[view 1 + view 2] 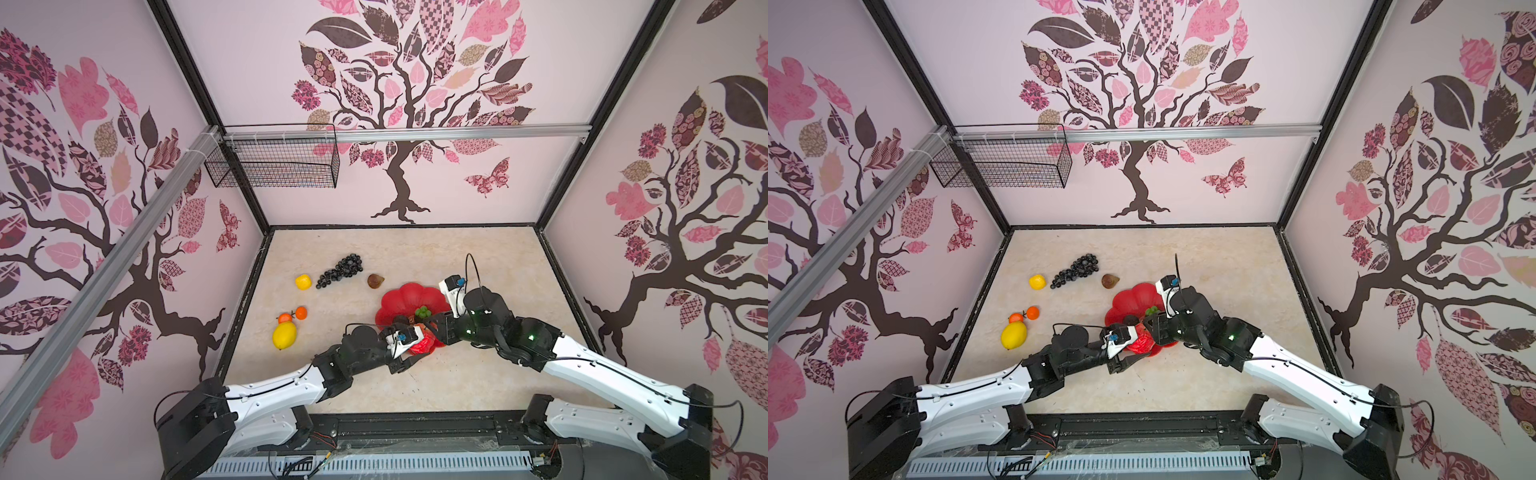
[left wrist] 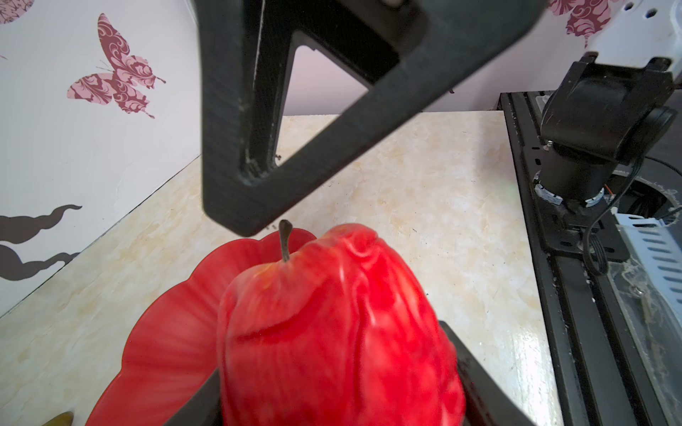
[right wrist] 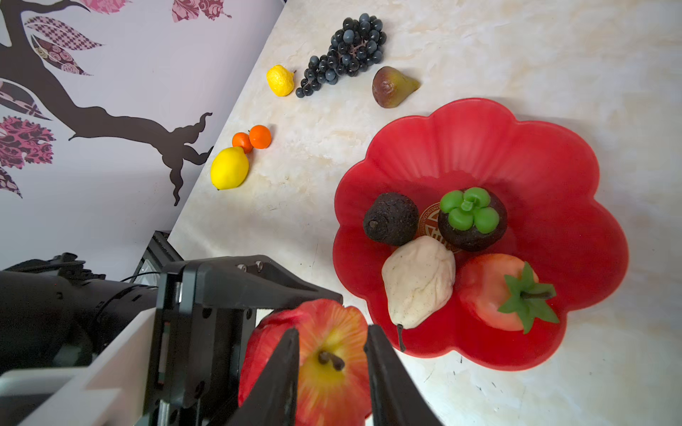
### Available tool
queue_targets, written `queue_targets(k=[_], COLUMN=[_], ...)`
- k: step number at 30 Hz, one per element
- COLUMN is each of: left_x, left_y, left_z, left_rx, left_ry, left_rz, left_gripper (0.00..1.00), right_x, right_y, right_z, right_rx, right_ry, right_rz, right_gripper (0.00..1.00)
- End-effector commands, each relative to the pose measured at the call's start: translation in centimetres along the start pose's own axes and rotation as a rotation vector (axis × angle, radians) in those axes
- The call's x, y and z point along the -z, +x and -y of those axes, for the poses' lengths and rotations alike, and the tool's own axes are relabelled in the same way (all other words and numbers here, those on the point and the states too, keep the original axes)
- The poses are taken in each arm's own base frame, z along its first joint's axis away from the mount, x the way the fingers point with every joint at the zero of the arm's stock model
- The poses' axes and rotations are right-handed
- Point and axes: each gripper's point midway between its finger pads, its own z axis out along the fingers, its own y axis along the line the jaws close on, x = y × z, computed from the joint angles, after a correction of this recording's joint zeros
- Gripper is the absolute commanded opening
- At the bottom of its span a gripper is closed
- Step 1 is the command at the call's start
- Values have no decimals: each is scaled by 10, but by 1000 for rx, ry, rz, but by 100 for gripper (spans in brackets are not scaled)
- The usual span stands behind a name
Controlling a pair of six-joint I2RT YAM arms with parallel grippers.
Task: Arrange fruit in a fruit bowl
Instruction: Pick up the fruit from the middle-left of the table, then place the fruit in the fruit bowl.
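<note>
My left gripper (image 1: 411, 338) is shut on a red apple (image 1: 423, 344), held just above the near rim of the red flower-shaped fruit bowl (image 1: 405, 297). My right gripper (image 3: 332, 329) reaches over the bowl to the apple (image 3: 343, 391); its jaws stand a little apart on either side of the stem. In the bowl lie a dark avocado (image 3: 391, 219), a dark fruit with a green cap (image 3: 472, 217), a cream pear (image 3: 417, 280) and a red fruit with green leaves (image 3: 494, 291). On the table to the left are grapes (image 1: 341, 270), a fig (image 1: 375, 281), a small lemon (image 1: 303, 281), two oranges (image 1: 293, 316) and a big lemon (image 1: 284, 336).
A black wire basket (image 1: 274, 164) hangs on the rail at the back left, high above the table. Patterned walls close the table on three sides. The arms' black base rail (image 1: 415, 428) runs along the front edge.
</note>
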Motion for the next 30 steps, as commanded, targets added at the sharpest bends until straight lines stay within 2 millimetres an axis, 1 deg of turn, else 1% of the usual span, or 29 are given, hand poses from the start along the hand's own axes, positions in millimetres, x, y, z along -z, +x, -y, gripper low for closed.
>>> queue_targets(k=[1, 6, 11, 23, 27, 30], left_x=[0, 0, 0, 1, 0, -1], left_y=[9, 10, 9, 9, 9, 10], left_z=[2, 3, 2, 1, 2, 4], left_rx=[-15, -24, -24, -27, -24, -17], left_ry=[-5, -5, -12, -19, -13, -6], left_rz=[-6, -12, -10, -4, -8, -11], left_gripper=[50, 50, 50, 50, 51, 54], right_x=[-6, -9, -11, -15, -15, -14], right_y=[4, 8, 11, 13, 12, 10], right_z=[1, 1, 3, 0, -2, -4], right_rx=[-1, -5, -5, -2, 0, 4], right_ry=[-1, -8, -4, -23, -28, -35], right_rz=[-14, -28, -38, -47, -48, -42], right_gripper=[30, 26, 24, 12, 7, 4])
